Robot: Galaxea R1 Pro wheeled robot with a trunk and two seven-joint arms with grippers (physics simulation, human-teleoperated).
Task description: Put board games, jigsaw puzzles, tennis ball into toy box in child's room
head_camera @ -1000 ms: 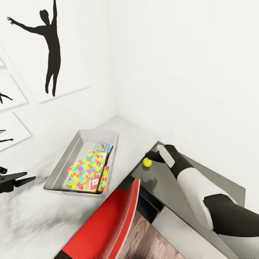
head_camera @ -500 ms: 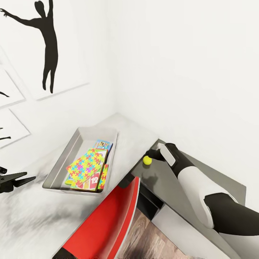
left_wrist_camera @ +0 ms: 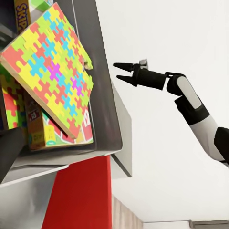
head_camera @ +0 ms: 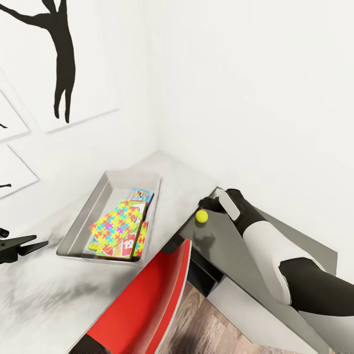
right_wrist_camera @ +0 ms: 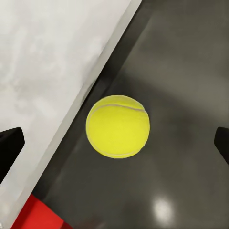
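A yellow tennis ball (head_camera: 201,216) (right_wrist_camera: 118,126) lies on the dark grey table (head_camera: 231,255), close to its edge beside the white table (head_camera: 177,179). Just above it hovers my right gripper (head_camera: 205,203) (left_wrist_camera: 119,71), open, fingertips (right_wrist_camera: 9,148) wide on either side and not touching the ball. The toy box, a grey tray (head_camera: 83,216) (left_wrist_camera: 107,95), holds a bright jigsaw puzzle (head_camera: 116,222) (left_wrist_camera: 47,67) on top of other puzzle and board game boxes (head_camera: 129,244). My left gripper (head_camera: 34,242) hangs open left of the tray.
A red chair back (head_camera: 147,300) stands in front of the tables, over a wooden floor (head_camera: 211,324). White walls meet in a corner behind the tray; the left wall carries framed black silhouette pictures (head_camera: 61,59).
The whole picture has shifted slightly, so the camera moved. My right gripper has edged slightly away from the tennis ball, which stays on the table. The left gripper has held still.
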